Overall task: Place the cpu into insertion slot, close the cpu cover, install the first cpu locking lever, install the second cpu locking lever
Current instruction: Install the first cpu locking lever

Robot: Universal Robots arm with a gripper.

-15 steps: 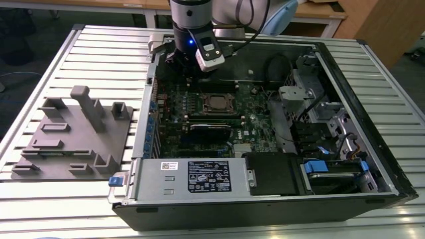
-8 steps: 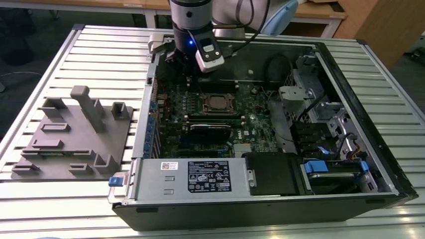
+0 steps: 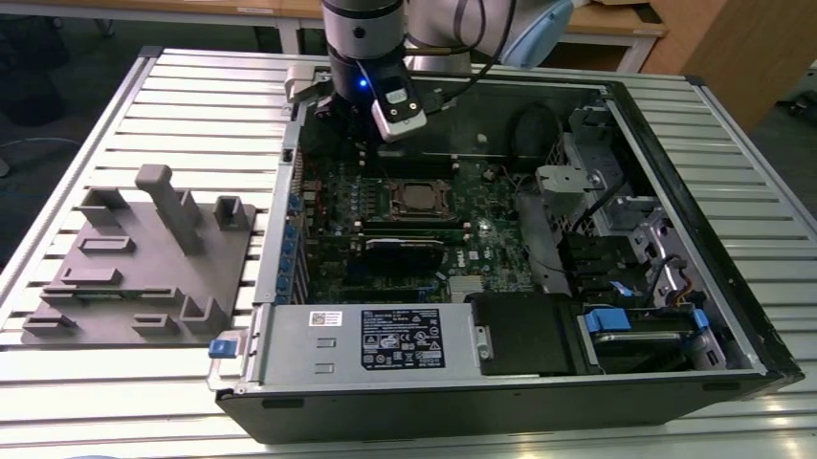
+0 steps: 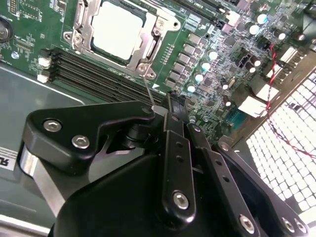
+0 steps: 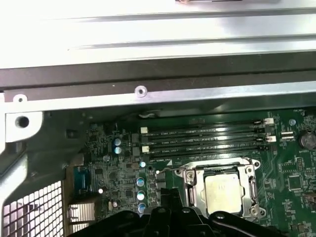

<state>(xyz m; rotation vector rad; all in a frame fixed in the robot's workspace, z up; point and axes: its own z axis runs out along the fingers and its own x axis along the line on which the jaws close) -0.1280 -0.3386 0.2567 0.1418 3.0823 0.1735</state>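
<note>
Right. Exterior view: end effector [image 3: 364, 129] poised over open case [image 3: 511, 402]; cpu [image 3: 415, 198] lies at its 5 o'clock, flat on green motherboard [image 3: 485, 239]. Second wrist view: I read it clenched on thin wire locking lever [image 4: 148, 89], likely to latch cpu cover [image 4: 148, 49]. First wrist view: dull silver cpu framed by steel cpu cover.

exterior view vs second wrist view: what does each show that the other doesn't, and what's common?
Exterior view adds: the whole open computer case on the slatted table, the grey fixture block on the exterior view's left, the white-labelled power supply, and the arm over the case.
Second wrist view adds: the gripper close up, and a thin lever rod standing up from the socket corner toward it.
Both: the cpu seated, the cpu cover down around it, and the green motherboard.
</note>
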